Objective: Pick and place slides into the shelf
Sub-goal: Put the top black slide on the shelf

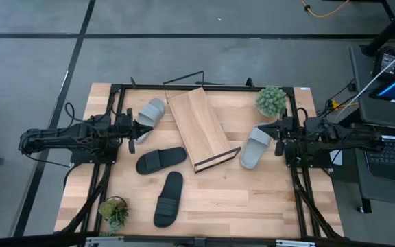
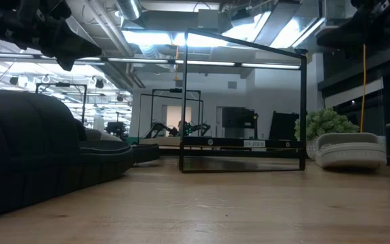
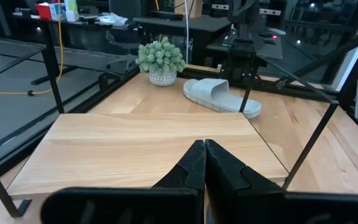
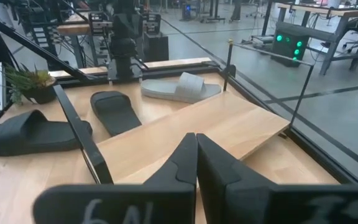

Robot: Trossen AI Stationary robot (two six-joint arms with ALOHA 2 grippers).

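- The shelf sits near the middle of the table, a slanted light-wood board turned at an angle, its dark front edge towards the near right and its thin wire frame rising behind it. Nothing lies on the board, so by my judgement the task is at its start.
- The four slides are spread on the tabletop around the shelf, none on it:
  - one grey slide lies just beside the shelf's left edge, close to the left gripper;
  - the other grey slide lies off the shelf's right edge, just in front of the right gripper (it shows clearly in the left wrist view, beside the round potted plant);
  - one black slide lies crosswise near the shelf's front left corner;
  - the second black slide lies further forward, well apart from the shelf.
- Both arms are drawn back at the table's sides, facing each other across the shelf, which looks like a waiting pose that leaves the middle clear.
- The left gripper is clenched on nothing: its two dark fingers meet in a point above the grey slide at the board's left.
- The right gripper is likewise pressed together and empty.
- A second, spikier plant stands at the near left corner, out of the way.
- Each arm has a grey slide nearest it, so those seem the natural first picks; the jaws would have to open first.
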